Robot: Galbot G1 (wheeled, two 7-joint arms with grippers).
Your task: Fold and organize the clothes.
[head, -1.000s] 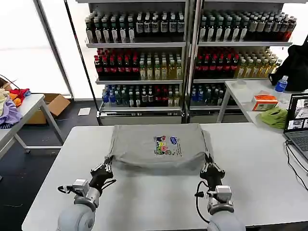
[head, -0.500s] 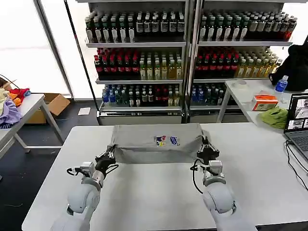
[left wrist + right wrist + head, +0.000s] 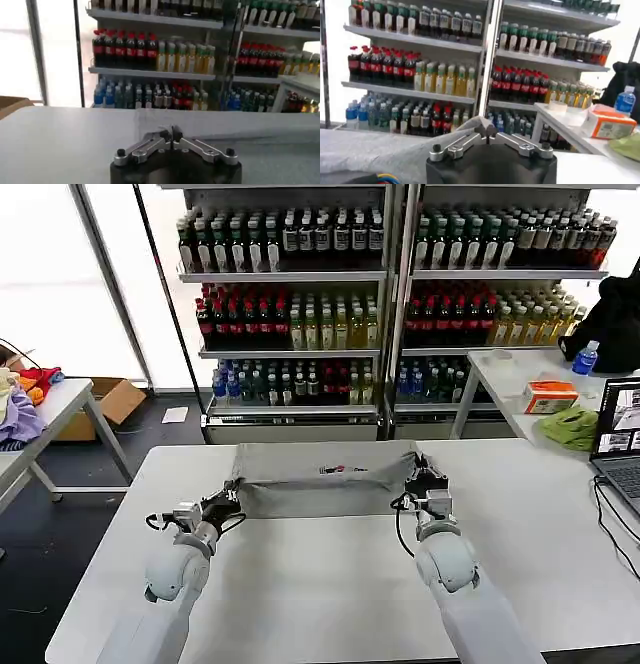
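Note:
A light grey shirt (image 3: 325, 479) lies folded into a narrow band across the far half of the white table (image 3: 320, 584); just a sliver of its chest graphic (image 3: 340, 470) peeks out at the fold. My left gripper (image 3: 228, 502) is shut on the shirt's left near corner. On the right corner, the right gripper (image 3: 425, 482) is shut likewise. From the left wrist, the left gripper (image 3: 171, 134) pinches a thin cloth edge, with the grey shirt (image 3: 240, 131) stretching beyond. The right wrist view has the right gripper (image 3: 486, 132) closed on a raised fold of the shirt (image 3: 395, 150).
Drink shelves (image 3: 390, 304) stand behind the table. To the right, a side table holds a laptop (image 3: 620, 439), a lime-green cloth (image 3: 570, 427), an orange box (image 3: 550, 396) and a blue bottle (image 3: 585, 359). Coloured fabrics (image 3: 20, 409) lie on a left-hand table near a cardboard box (image 3: 115, 399).
Both grippers have carried the shirt's near edge away from me toward its far edge. The shirt has gone from a broad panel to a narrow band, and the graphic is nearly covered.

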